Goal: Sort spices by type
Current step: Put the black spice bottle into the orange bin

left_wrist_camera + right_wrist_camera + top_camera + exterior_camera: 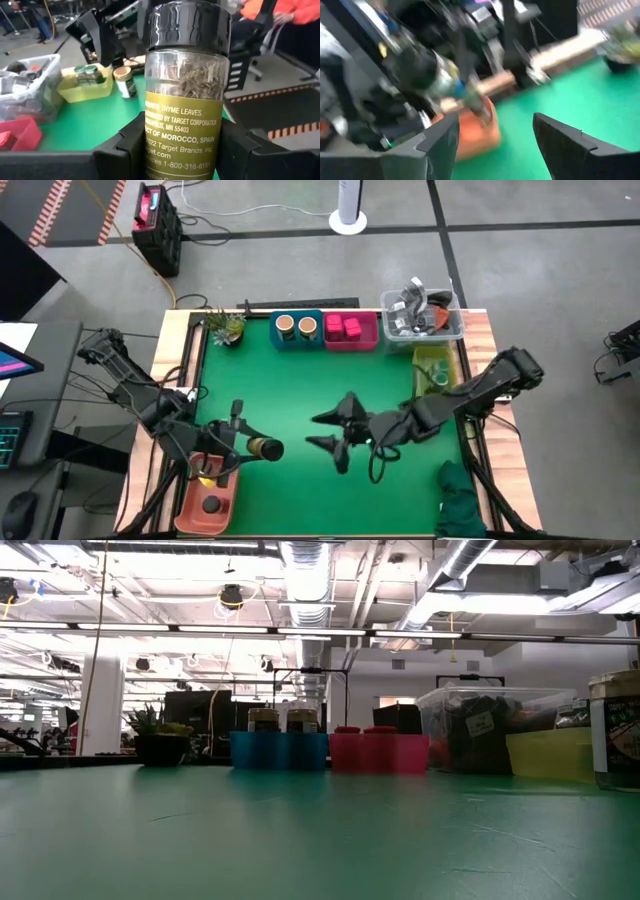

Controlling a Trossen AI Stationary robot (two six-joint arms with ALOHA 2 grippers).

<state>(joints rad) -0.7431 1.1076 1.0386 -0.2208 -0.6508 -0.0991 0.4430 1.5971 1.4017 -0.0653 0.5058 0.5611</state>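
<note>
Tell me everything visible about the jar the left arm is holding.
The thyme jar is clear, with a black lid and an olive-gold label reading "thyme leaves"; dried green-brown leaves fill its upper part. The left gripper has its jaws shut on the labelled lower body, one on each side. From above, the jar points sideways toward the table's middle, held above the green mat just beside the orange tray. Nothing else touches it.

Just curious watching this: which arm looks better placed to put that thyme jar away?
Probably the left. Its gripper already clamps the thyme jar, while the right gripper is open and empty at mid-table.
</note>
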